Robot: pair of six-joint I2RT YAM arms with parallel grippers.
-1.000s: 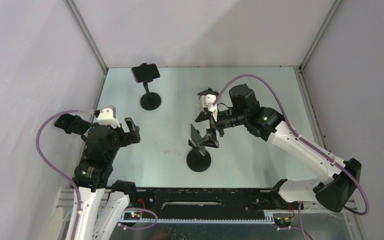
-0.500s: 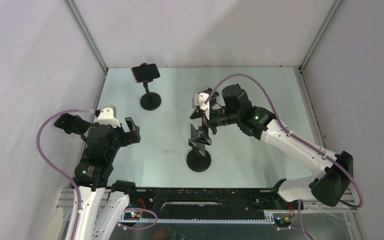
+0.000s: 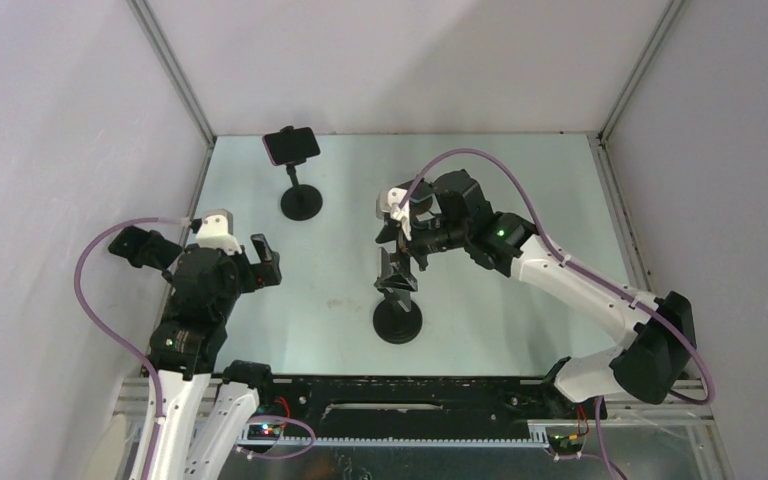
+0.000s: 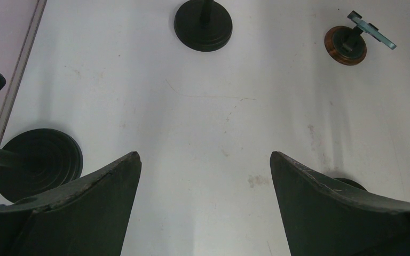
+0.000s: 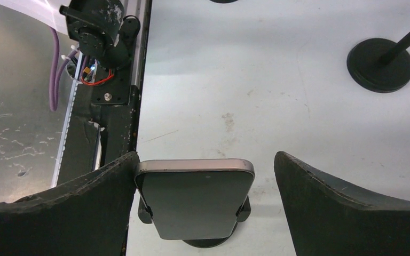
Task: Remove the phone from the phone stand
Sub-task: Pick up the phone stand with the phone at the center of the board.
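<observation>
The right gripper (image 5: 205,156) has swung in over the phone (image 5: 195,197) and straddles it, jaws spread wide and gripping nothing (one finger sits just beside its edge). The glossy, dark, round-cornered slab is clamped on the black, disc-based phone stand (image 3: 397,320), toward the near edge of the table (image 3: 530,180). The left gripper (image 4: 204,154) stays wide open and empty.

A robotics lab test cell: plain white panels (image 3: 410,60) on metal framing (image 3: 172,70) enclose a bare table (image 3: 520,180), with exposed wiring (image 5: 92,76) by the mounting rail (image 3: 480,400).
</observation>
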